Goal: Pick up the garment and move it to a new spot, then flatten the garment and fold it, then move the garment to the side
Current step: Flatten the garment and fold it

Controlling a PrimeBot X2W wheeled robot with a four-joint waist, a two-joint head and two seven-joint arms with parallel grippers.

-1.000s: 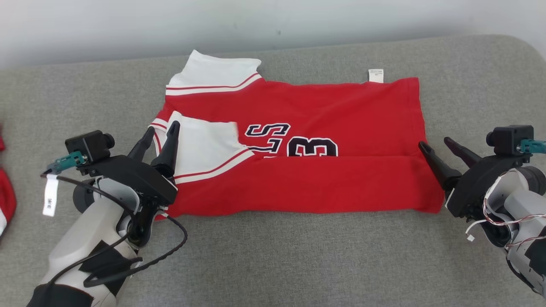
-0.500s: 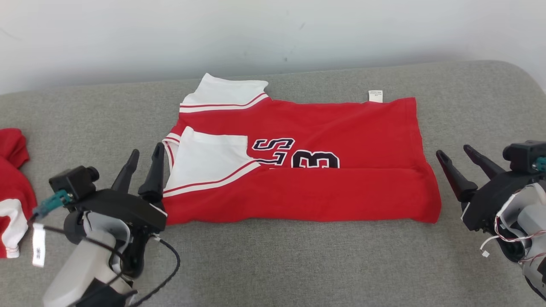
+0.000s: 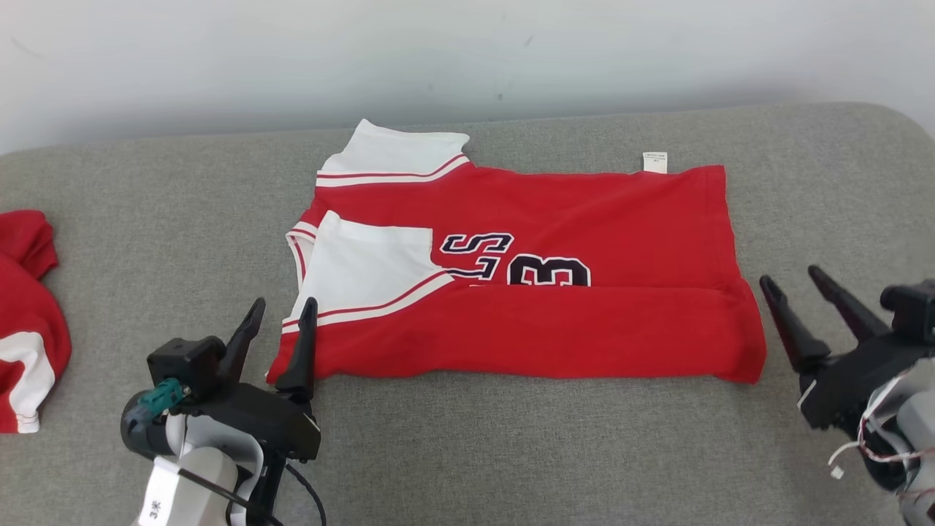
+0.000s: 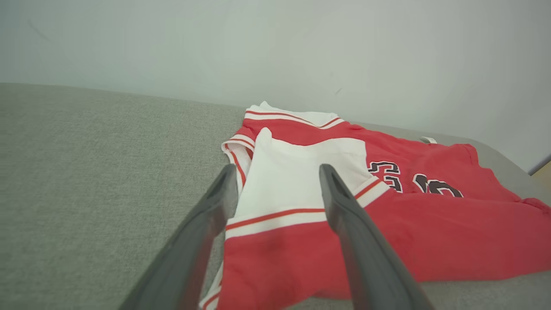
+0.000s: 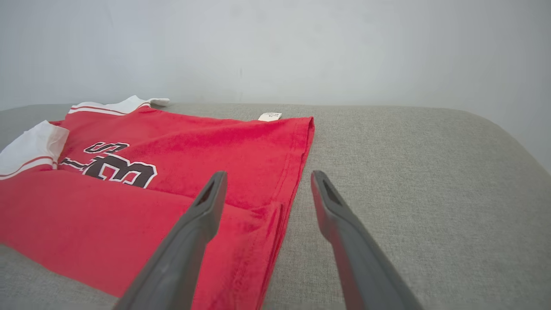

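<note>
The red garment [image 3: 526,292] lay once-folded on the grey tabletop [image 3: 511,453], with the left hand [image 3: 285,303] open at its near-left corner and the right hand [image 3: 790,276] open just off its right edge, so a clean fold probably called for pinching both ends evenly.

Black left tool [image 3: 285,302], black right tool [image 3: 789,275], tapered fingers [image 3: 301,358], white forearm [image 3: 204,467], teal plug [image 3: 162,398]

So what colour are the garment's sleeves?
White with a red stripe; the sleeves show best in the left wrist view.
</note>
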